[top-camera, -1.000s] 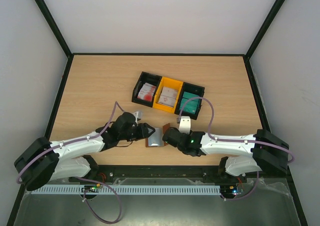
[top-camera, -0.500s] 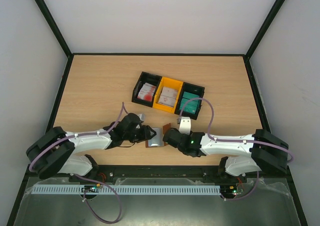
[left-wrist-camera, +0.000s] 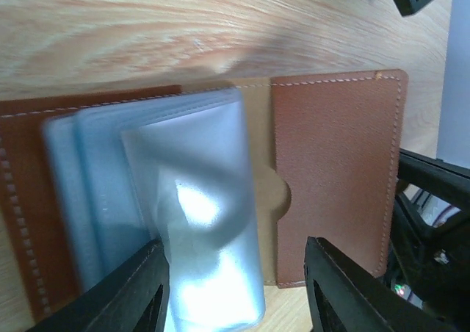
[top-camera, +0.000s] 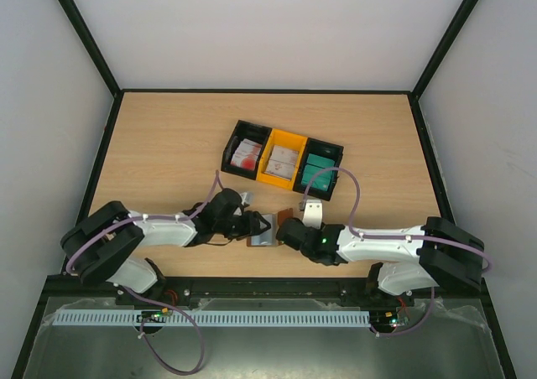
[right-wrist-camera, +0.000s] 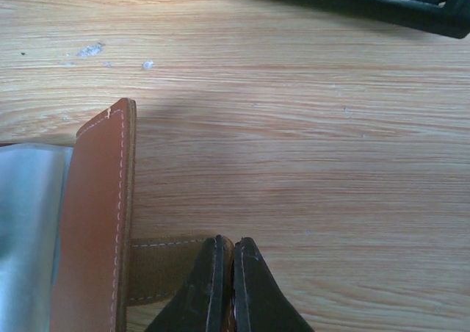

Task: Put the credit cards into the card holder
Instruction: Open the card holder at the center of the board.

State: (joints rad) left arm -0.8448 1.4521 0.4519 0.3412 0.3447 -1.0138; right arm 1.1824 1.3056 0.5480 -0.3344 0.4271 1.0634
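The card holder [top-camera: 263, 231] lies open near the table's front edge, brown leather with pale grey-blue pockets [left-wrist-camera: 169, 207]. My left gripper [top-camera: 252, 225] is open at its left side; in the left wrist view [left-wrist-camera: 235, 299] a lifted pocket sleeve lies between the two fingers. My right gripper [top-camera: 286, 229] is shut on the holder's snap tab [right-wrist-camera: 158, 266], its gripper [right-wrist-camera: 226, 273] low over the wood. The credit cards sit in bins: white and red ones [top-camera: 246, 153], white ones [top-camera: 283, 158], teal ones [top-camera: 318, 172].
A row of three bins stands behind the holder: black [top-camera: 236, 135], yellow [top-camera: 274, 178], black [top-camera: 338, 154]. A bin edge shows at the top of the right wrist view [right-wrist-camera: 345, 1]. The black frame runs round the table.
My left gripper has moved right, closer onto the card holder, and its arm has stretched out. My right gripper has stayed on the tab.
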